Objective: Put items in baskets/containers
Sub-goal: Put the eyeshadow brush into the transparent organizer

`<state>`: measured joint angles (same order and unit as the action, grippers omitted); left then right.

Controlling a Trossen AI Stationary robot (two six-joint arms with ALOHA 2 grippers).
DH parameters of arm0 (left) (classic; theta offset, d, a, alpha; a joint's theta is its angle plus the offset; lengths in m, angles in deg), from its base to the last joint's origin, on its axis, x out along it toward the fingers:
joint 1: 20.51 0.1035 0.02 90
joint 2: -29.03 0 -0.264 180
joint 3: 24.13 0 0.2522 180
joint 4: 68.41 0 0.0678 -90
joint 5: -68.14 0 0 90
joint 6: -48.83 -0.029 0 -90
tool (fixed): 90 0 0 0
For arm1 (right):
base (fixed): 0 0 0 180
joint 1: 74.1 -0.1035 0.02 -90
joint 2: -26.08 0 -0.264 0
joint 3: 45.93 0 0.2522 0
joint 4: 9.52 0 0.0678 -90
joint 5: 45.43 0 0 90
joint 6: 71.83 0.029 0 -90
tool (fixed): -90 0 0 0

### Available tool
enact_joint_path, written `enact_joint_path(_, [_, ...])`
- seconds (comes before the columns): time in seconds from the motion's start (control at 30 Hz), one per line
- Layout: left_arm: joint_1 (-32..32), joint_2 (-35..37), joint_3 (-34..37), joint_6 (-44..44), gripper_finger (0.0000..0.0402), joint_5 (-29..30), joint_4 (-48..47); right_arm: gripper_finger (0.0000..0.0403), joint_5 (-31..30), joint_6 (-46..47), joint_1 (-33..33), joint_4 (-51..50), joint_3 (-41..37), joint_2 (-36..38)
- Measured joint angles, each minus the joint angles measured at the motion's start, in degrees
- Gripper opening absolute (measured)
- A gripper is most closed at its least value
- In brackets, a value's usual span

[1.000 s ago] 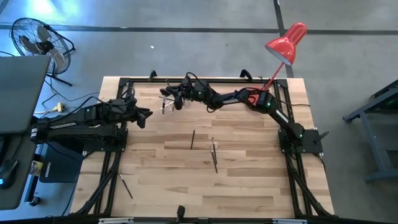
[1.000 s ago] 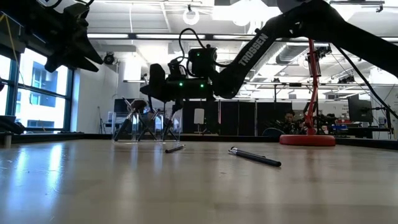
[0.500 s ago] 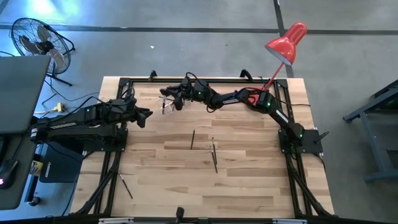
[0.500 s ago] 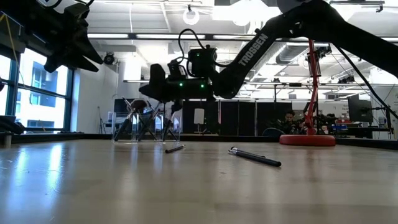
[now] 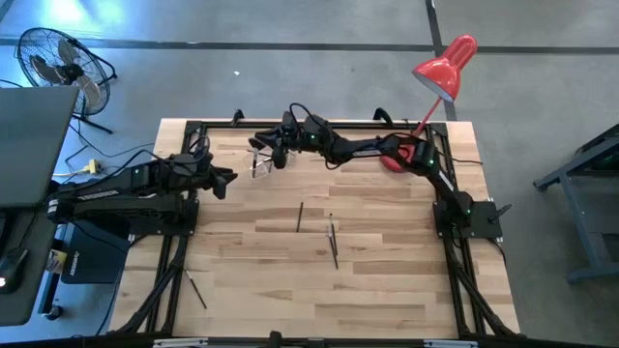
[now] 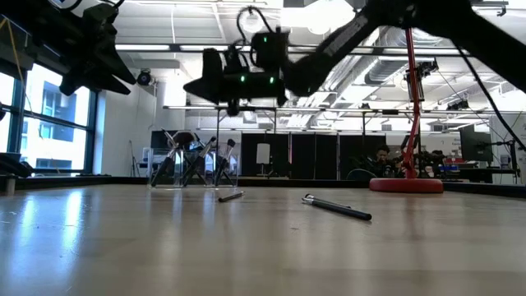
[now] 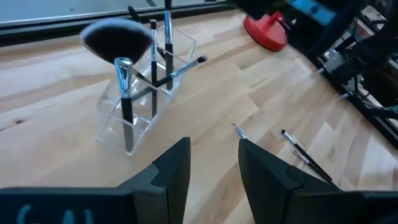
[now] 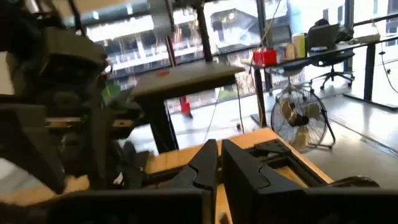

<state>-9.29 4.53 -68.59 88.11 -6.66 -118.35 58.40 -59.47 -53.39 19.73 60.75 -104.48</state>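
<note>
Loose brushes (image 5: 333,240) lie on the wooden table (image 5: 387,280) nearest the camera. Farther back, the left gripper (image 7: 213,163) hovers released, nothing between its fingers. Beyond it, the clear holder (image 7: 146,99) stands with several brushes, the fan brush (image 7: 118,46) included, below the raised, clenched, empty right gripper (image 5: 271,155).

The high view looks straight down from well above the table (image 5: 387,290), taking in its whole top and the floor around it. The low view sits at tabletop height at the edge farthest from the clear holder (image 6: 193,168), facing level across the wood toward it and the room behind. The left wrist view looks down at the same clear holder (image 7: 146,93) from near. The right wrist view faces outward, past the table's edge toward a floor fan (image 8: 292,121).
</note>
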Motion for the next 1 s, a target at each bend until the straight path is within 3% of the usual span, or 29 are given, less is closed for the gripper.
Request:
enact_joint_path(0.13, [0.00, -0.72, -0.02, -0.45, 0.0133, -3.87, 0.02, 0.0003, -1.21, -7.89, -1.69, -14.73, 0.00, 6.13])
enact_joint_path(0.27, [-0.02, -2.89, -0.02, -1.39, 0.0133, -6.44, 0.05, 0.0002, -8.11, -14.18, -4.09, -32.84, 0.00, 12.74])
enact_joint_path(0.5, [-3.08, -10.12, -0.02, -1.53, 0.0133, -9.55, 4.02, 0.0001, -10.07, -11.22, -5.86, -56.92, 0.01, 19.31])
enact_joint_path(0.87, [-19.07, -25.82, -1.11, 7.39, 0.0086, -3.43, 11.16, 0.0000, -12.04, -9.96, -11.96, -65.59, -0.10, 20.28])
enact_joint_path(1.0, [-23.72, -29.76, -3.56, 11.84, 0.0053, 0.94, 10.76, 0.0000, -11.36, -9.20, -13.58, -61.10, -6.71, 22.14])
